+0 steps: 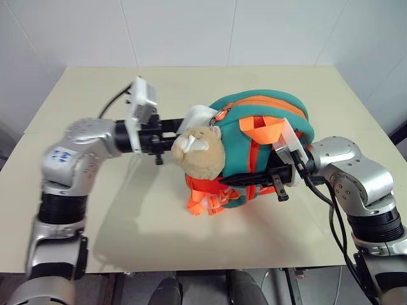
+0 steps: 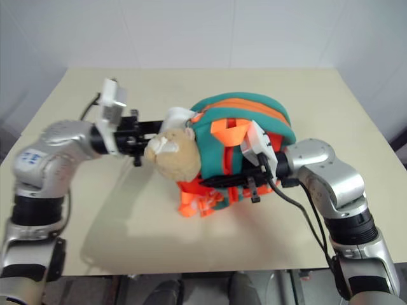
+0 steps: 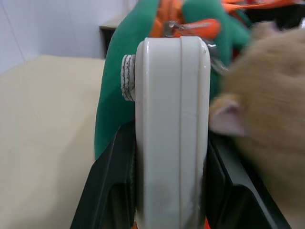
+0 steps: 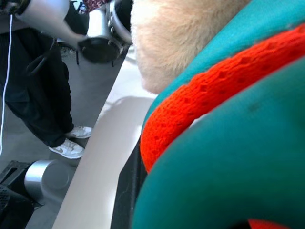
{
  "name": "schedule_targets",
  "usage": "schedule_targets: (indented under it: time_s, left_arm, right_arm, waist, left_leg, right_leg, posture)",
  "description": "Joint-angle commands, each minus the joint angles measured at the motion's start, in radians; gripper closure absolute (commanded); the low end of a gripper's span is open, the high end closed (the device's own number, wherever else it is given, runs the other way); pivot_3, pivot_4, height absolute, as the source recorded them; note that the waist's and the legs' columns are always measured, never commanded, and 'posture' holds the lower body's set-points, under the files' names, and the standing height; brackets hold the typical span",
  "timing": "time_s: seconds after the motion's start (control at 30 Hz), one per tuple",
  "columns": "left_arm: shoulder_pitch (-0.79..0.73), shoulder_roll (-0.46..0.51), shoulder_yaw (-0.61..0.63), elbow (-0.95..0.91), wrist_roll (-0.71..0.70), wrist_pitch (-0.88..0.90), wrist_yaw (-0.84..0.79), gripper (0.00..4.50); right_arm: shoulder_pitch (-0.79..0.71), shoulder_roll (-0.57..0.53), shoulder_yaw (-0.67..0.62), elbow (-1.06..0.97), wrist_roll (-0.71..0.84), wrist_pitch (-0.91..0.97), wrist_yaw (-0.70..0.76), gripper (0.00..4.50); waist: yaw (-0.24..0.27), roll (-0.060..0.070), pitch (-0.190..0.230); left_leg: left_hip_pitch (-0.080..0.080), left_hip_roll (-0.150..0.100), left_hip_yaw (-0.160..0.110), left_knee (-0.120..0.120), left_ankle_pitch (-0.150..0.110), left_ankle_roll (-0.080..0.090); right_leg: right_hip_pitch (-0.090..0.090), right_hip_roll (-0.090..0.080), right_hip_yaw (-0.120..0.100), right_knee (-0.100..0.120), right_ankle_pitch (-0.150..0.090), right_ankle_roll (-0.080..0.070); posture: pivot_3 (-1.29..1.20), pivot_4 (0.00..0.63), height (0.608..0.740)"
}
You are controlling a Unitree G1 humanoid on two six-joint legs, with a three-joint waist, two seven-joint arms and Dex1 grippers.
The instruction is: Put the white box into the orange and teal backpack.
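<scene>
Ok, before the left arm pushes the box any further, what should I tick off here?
1. Left gripper clamps the white box edge-on between its jaws: ok.
2. Right gripper shut on the orange and teal backpack, holding it off the table: ok.
3. Box end meets the backpack's top by the zipper pull: ok.
4. Zipper opening wide enough for the box: cannot tell.
5. Plush toy out of the box's path: not ok, it presses beside the box.
</scene>
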Motion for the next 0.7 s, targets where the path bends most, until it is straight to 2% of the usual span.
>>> schedule_targets:
  time_s: [0.03,0.3,0.53,0.6,0.7]
  left_arm:
    - [-0.021,-0.047,-0.029,0.013,0.05,-0.049,0.037,3.15]
    - [0.006,-0.139,-0.108,0.081,0.134,-0.058,0.064,3.15]
    - [-0.006,-0.128,-0.111,0.09,0.163,-0.025,0.063,3.15]
    - [-0.012,-0.11,-0.113,0.075,0.167,-0.001,0.062,2.43]
    - [-0.023,-0.083,-0.112,0.045,0.154,0.049,0.053,1.64]
  right_arm:
    - [-0.005,0.007,-0.006,-0.037,0.01,-0.006,-0.009,3.97]
    - [0.0,0.003,-0.009,-0.048,0.013,0.003,-0.024,3.97]
    - [0.008,-0.003,-0.012,-0.057,0.015,0.007,-0.032,3.97]
    - [0.009,-0.003,-0.012,-0.058,0.014,0.007,-0.034,3.97]
    - [0.01,-0.001,-0.011,-0.059,0.012,0.007,-0.036,3.97]
  waist:
    - [-0.003,0.0,0.0]
    - [0.001,0.0,0.0]
    - [0.0,0.0,0.0]
    - [-0.001,0.0,0.0]
    - [-0.001,0.0,0.0]
  left_leg:
    - [0.0,0.0,0.0,0.0,0.0,0.0]
    - [0.001,-0.001,0.001,0.001,0.0,0.0]
    - [0.001,-0.001,0.001,0.001,0.0,0.0]
    - [0.001,-0.001,0.001,0.001,0.0,0.0]
    - [0.001,-0.001,0.0,0.001,0.0,0.0]
  right_leg:
    - [0.0,0.0,0.0,0.0,0.0,0.0]
    - [0.001,-0.001,0.001,0.0,0.001,0.001]
    - [0.001,-0.001,0.001,0.0,0.001,0.001]
    - [0.001,-0.001,0.001,0.0,0.001,0.001]
    - [0.001,0.0,0.001,0.0,0.001,0.001]
  posture:
    - [0.0,0.15,0.74]
    - [0.0,0.15,0.74]
    - [0.0,0.15,0.74]
    - [0.0,0.15,0.74]
    - [0.0,0.15,0.74]
